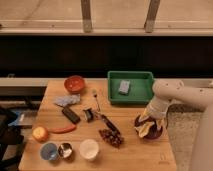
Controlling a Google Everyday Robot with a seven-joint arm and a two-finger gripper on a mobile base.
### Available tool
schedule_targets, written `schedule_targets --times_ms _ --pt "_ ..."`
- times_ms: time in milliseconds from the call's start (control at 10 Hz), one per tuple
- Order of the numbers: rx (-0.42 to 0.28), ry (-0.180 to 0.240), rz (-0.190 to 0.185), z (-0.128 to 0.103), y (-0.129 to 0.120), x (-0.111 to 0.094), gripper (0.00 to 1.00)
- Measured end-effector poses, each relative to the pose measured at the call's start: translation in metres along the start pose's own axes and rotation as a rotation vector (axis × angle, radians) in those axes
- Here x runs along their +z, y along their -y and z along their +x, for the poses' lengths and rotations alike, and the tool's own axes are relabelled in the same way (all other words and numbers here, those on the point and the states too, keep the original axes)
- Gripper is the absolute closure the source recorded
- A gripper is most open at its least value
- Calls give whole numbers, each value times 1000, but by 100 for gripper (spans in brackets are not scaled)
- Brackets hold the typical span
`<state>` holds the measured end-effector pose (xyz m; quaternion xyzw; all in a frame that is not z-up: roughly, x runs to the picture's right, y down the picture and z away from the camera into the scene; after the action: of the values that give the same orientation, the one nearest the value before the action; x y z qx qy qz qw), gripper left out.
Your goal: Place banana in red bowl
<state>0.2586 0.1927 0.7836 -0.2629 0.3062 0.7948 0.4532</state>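
The pale-yellow banana [143,129] lies in a dark purple bowl [156,134] at the table's right side, its peel ends hanging over the bowl's left rim. My gripper [149,119] hangs at the end of the white arm, directly above the banana and close to it. It looks open, with nothing lifted in it. The arm's wrist hides part of the bowl. The red bowl [75,83] stands far off at the table's back left and holds nothing.
A green tray [113,95] with a grey sponge [124,87] sits behind the purple bowl. Mid-table lie a black bar [71,115], a spoon [95,98] and a dark grape bunch [111,136]. At front left are an orange fruit [40,133], a chili [62,129] and a white cup [89,148].
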Motion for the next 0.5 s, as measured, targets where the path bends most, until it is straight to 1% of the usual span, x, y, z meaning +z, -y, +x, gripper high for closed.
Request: schedule_targets --times_ms 200,300,400,500 --pt "11 -34 -15 -4 4 12 34" --pt "14 -43 -19 -5 5 16 34" --pt "18 -55 -22 -5 8 21 40" --pt "21 -60 -28 -4 10 23 50"
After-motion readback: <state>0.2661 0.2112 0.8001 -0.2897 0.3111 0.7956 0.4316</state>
